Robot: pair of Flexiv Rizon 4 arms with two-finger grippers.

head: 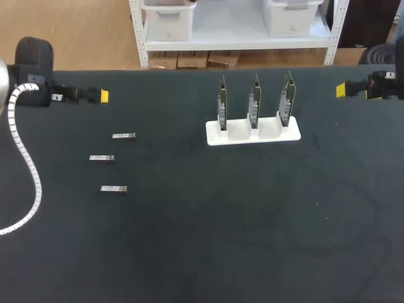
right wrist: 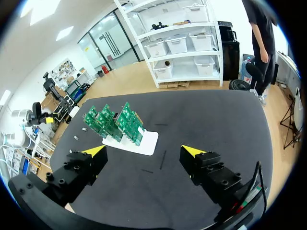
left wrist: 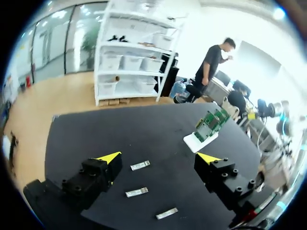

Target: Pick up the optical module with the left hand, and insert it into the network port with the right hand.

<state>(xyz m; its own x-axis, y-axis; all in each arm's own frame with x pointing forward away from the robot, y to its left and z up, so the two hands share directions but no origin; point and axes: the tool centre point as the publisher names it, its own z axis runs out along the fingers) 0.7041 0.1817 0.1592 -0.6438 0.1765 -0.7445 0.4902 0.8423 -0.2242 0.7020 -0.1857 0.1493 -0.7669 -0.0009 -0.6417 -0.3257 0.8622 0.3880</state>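
Wide open, empty: left gripper (left wrist: pixel 159 157), right gripper (right wrist: pixel 144 151). 3 modules (head: pixel 101 158) lie on the counter (head: pixel 221 221) at 9 o'clock from the rack (head: pixel 266 130).

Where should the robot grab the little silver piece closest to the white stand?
Probably from straight above, pinching its two long sides near the middle. The optical module lies flat on the table, long and thin, so only its narrow width should fit in a pinch. The left gripper is open and empty.
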